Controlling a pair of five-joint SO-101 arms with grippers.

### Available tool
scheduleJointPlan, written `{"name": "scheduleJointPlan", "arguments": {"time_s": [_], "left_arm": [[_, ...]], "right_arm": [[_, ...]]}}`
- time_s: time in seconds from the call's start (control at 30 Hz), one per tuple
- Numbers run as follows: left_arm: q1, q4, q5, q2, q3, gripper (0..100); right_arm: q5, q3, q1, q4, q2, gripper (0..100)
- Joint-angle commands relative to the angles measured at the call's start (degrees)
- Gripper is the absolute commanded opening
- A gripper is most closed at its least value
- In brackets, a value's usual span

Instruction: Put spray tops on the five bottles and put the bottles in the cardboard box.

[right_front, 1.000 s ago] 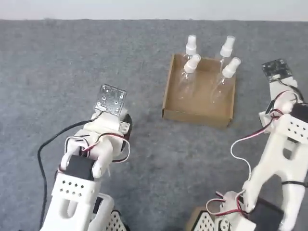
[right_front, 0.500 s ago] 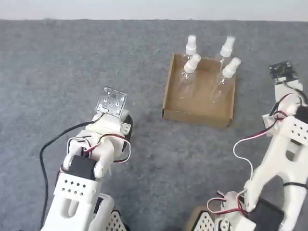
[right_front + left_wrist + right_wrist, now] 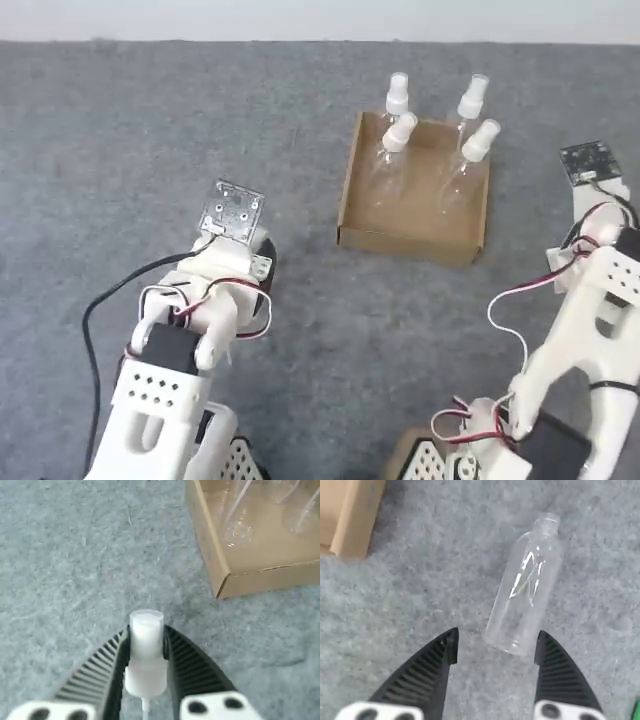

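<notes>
Such marks as there are sit on the small circuit board (image 3: pixel 232 210) atop the left arm's wrist and on the second board (image 3: pixel 585 160) at the right arm's wrist, and in the high view they are too small to read. The cardboard box (image 3: pixel 410 240) shows plain brown walls.

The left gripper (image 3: pixel 146 630) hangs over the grey desk (image 3: pixel 60 555), near a corner of the box. Its black ribbed fingers (image 3: pixel 107 667) pinch a white spray top (image 3: pixel 145 672) by its sides, with the cap toward the fingertips. The thin tube under the top's collar is cut off by the picture's edge, as is most of the box.

The right gripper (image 3: pixel 497 634) is low over the desk with its fingers (image 3: pixel 427 667) partly open. A clear bottle (image 3: pixel 525 587) lies on its side there, its open neck pointing away from the gripper. Its base lies between the two fingertips, nearer one of them (whether it touches that finger, I cannot tell). A corner of the box shows off to one side, cut off.

Four bottles (image 3: pixel 400 132) stand upright in the box, two at the back and two in front, each wearing a white spray top. Their clear bodies are hard to make out against the cardboard. In the high view the right arm runs off the picture's edge.
</notes>
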Motion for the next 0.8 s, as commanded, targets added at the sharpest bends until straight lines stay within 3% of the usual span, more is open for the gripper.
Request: {"name": "scheduleJointPlan", "arguments": {"time_s": [0.0, 0.27, 0.77], "left_arm": [[0.00, -1.85, 0.88, -1.67, 0.48, 1], [-0.09, -3.25, 0.88, -1.67, 1.54, 1], [-0.26, -3.16, 0.88, -1.67, 1.45, 1]], "right_arm": [[0.79, -0.53, 1.27, 0.48, -0.57, 19.5], [0.79, -0.70, 5.32, -0.04, -0.57, 19.5], [0.79, 0.18, 5.58, 0.48, -0.57, 19.8]]}}
